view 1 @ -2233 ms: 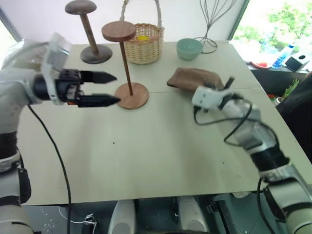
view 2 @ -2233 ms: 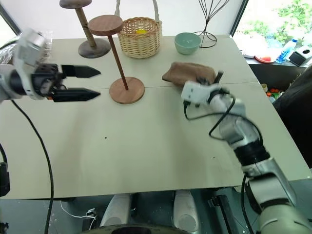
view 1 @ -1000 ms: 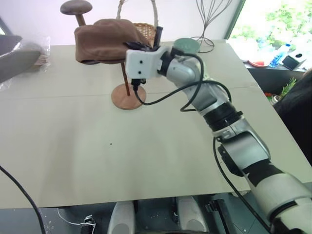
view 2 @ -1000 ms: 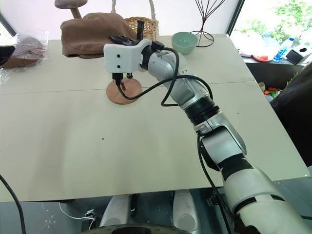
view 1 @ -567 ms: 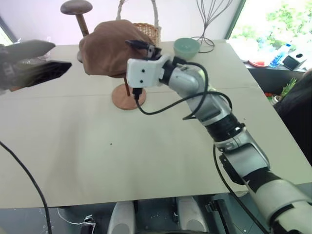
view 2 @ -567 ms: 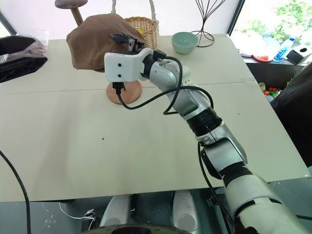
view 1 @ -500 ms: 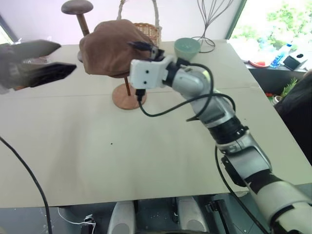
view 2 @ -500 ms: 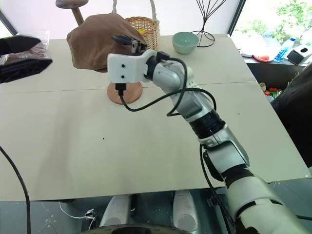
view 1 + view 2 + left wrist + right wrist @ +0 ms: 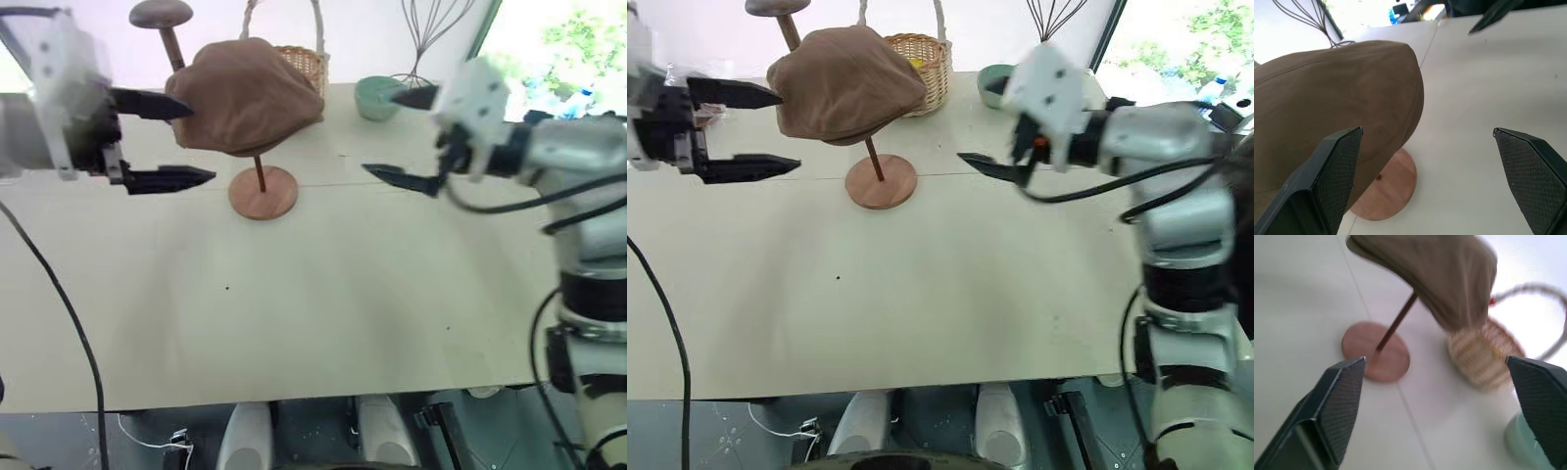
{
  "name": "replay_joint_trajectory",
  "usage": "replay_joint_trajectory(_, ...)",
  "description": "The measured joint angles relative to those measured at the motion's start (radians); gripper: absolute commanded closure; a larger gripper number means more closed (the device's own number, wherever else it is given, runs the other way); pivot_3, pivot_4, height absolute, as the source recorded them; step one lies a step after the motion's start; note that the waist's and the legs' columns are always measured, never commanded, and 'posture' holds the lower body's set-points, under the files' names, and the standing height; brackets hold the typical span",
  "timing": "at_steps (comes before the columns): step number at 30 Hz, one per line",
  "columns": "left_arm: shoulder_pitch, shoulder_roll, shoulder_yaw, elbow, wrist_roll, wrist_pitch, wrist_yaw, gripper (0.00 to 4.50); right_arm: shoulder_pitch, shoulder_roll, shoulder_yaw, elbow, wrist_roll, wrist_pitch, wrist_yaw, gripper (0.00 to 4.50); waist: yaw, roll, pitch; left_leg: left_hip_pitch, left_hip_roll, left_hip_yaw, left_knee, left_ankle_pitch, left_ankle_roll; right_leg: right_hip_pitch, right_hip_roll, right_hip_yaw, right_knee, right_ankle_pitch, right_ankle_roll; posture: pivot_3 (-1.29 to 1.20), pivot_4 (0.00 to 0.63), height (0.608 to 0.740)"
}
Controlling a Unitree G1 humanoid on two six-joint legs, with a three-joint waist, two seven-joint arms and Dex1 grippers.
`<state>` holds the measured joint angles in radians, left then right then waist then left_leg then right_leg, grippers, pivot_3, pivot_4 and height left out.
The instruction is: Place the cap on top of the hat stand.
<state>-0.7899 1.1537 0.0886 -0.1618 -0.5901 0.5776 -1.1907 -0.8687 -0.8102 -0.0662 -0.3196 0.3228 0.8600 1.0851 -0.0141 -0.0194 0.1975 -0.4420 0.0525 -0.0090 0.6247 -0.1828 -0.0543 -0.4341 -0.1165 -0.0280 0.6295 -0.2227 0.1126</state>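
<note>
Left eye view: cap (image 9: 247,94) drapes the hat stand (image 9: 263,191) near the surface's (image 9: 323,294) far edge (lopsided?); both fingers spread, empty; left gripper (image 9: 171,140) should nudge gently.

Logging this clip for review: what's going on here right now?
The cap sits draped over the top of the hat stand, held by neither arm. The right gripper is open, off to the cap's right above the table. The left gripper is open beside the cap's left edge.
</note>
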Motion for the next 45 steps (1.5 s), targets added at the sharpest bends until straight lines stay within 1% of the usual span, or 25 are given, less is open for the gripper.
replay_joint_trajectory(1,0.002,-0.013,-0.016,-0.016,0.037,-0.041,0.008,0.00,-0.027,-0.038,-0.026,-0.008,0.078,0.123,0.029,0.06,0.000,0.000,0.000,0.000,0.000,0.000,0.000,0.000,0.000,0.000,0.000,0.000,0.000,0.000,0.000,0.00,0.150,0.728)
replay_joint_trajectory(2,0.003,-0.021,-0.028,-0.023,0.055,-0.060,0.014,0.00,-0.045,-0.051,-0.038,-0.011,0.111,0.175,0.040,0.06,0.000,0.000,0.000,0.000,0.000,0.000,0.000,0.000,0.000,0.000,0.000,0.000,0.000,-0.001,-0.001,0.00,0.150,0.728)
replay_joint_trajectory(3,0.008,-0.044,-0.052,-0.045,0.123,-0.118,0.045,0.00,-0.089,-0.071,-0.068,-0.007,0.195,0.295,0.051,0.06,0.000,0.001,0.000,0.000,0.000,0.000,0.001,0.000,0.000,0.000,0.000,0.000,0.000,-0.001,-0.003,0.00,0.150,0.728)
replay_joint_trajectory(5,0.021,-0.087,-0.099,-0.071,0.212,-0.188,0.094,0.00,-0.161,-0.086,-0.118,-0.006,0.293,0.423,0.055,0.06,0.000,0.001,0.000,0.000,0.000,0.000,0.001,0.000,0.000,0.000,0.000,0.000,0.000,-0.001,-0.003,0.00,0.150,0.728)
replay_joint_trajectory(7,0.030,-0.156,-0.145,-0.095,0.298,-0.223,0.170,0.00,-0.209,-0.097,-0.145,0.004,0.352,0.498,0.037,0.06,0.002,0.000,0.000,-0.001,0.000,0.000,0.002,0.000,0.000,0.000,0.000,0.000,0.000,-0.001,-0.003,0.00,0.150,0.728)
replay_joint_trajectory(11,0.029,-0.252,-0.203,-0.127,0.432,-0.225,0.307,0.00,-0.216,-0.114,-0.135,0.033,0.369,0.521,-0.023,0.06,0.003,0.000,0.000,-0.002,0.000,0.001,0.004,0.000,0.000,0.000,-0.001,0.001,0.000,-0.001,-0.003,0.00,0.150,0.728)
replay_joint_trajectory(13,0.029,-0.262,-0.220,-0.128,0.484,-0.234,0.342,0.00,-0.211,-0.120,-0.130,0.040,0.370,0.518,-0.040,0.06,0.003,0.000,0.000,-0.002,0.000,0.001,0.004,0.000,0.000,0.000,-0.001,0.001,0.000,-0.001,-0.003,0.00,0.150,0.728)
replay_joint_trajectory(17,0.026,-0.316,-0.278,-0.134,0.636,-0.253,0.428,0.00,-0.209,-0.133,-0.114,0.051,0.380,0.499,-0.067,0.06,0.003,0.000,0.000,-0.002,0.000,0.001,0.004,0.000,0.001,0.000,-0.001,0.001,0.000,0.000,-0.002,0.00,0.150,0.728)
replay_joint_trajectory(21,-0.004,-0.360,-0.333,-0.120,0.751,-0.308,0.467,0.00,-0.209,-0.139,-0.098,0.053,0.393,0.482,-0.087,0.06,0.004,0.000,0.000,-0.002,0.000,0.001,0.004,0.000,0.001,0.000,-0.001,0.001,0.000,0.000,-0.002,0.00,0.150,0.728)
replay_joint_trajectory(25,-0.009,-0.379,-0.351,-0.086,0.814,-0.354,0.474,0.00,-0.212,-0.138,-0.097,0.076,0.402,0.479,-0.126,0.06,0.003,0.000,0.000,-0.002,0.000,0.001,0.004,0.000,0.001,0.000,-0.001,0.001,0.000,0.000,-0.002,0.00,0.150,0.728)
replay_joint_trajectory(28,-0.009,-0.389,-0.350,-0.075,0.837,-0.374,0.474,0.80,-0.212,-0.138,-0.096,0.087,0.403,0.470,-0.144,0.00,0.003,0.000,0.000,-0.002,0.000,0.001,0.004,0.000,0.001,0.000,-0.001,0.001,0.000,0.000,-0.002,0.00,0.150,0.728)
replay_joint_trajectory(31,-0.009,-0.394,-0.348,-0.074,0.842,-0.397,0.470,2.34,-0.208,-0.138,-0.096,0.087,0.409,0.461,-0.158,0.00,0.003,0.000,0.000,-0.002,0.000,0.001,0.004,0.000,0.001,0.000,-0.001,0.001,0.000,0.000,-0.002,0.00,0.150,0.728)
replay_joint_trajectory(32,-0.008,-0.394,-0.347,-0.074,0.843,-0.401,0.469,2.79,-0.204,-0.139,-0.096,0.087,0.410,0.459,-0.159,0.00,0.003,0.000,0.000,-0.002,0.000,0.001,0.004,0.000,0.001,0.000,-0.001,0.001,0.000,0.000,-0.002,0.00,0.150,0.728)
replay_joint_trajectory(35,-0.003,-0.390,-0.335,-0.073,0.844,-0.420,0.464,4.38,-0.193,-0.141,-0.096,0.087,0.419,0.454,-0.164,0.00,0.003,0.000,0.000,-0.002,0.000,0.001,0.004,0.000,0.001,0.000,-0.001,0.001,0.000,0.000,-0.002,0.00,0.150,0.728)
replay_joint_trajectory(36,-0.003,-0.389,-0.330,-0.071,0.844,-0.426,0.463,4.46,-0.193,-0.142,-0.096,0.086,0.422,0.450,-0.165,0.00,0.003,0.000,0.000,-0.002,0.000,0.001,0.004,0.000,0.001,0.000,-0.001,0.001,0.000,0.000,-0.002,0.00,0.150,0.728)
replay_joint_trajectory(40,0.002,-0.377,-0.309,-0.050,0.844,-0.467,0.459,4.46,-0.188,-0.144,-0.096,0.086,0.437,0.438,-0.167,0.00,0.003,0.000,0.000,-0.002,0.000,0.001,0.004,0.000,0.001,0.000,-0.001,0.001,0.000,0.000,-0.002,0.00,0.150,0.728)
replay_joint_trajectory(45,0.005,-0.367,-0.282,0.001,0.838,-0.577,0.475,4.46,-0.163,-0.148,-0.097,0.086,0.446,0.422,-0.168,0.00,0.003,0.000,0.000,-0.002,0.000,0.001,0.004,0.000,0.001,0.000,-0.001,0.001,0.000,0.000,-0.002,0.00,0.150,0.728)
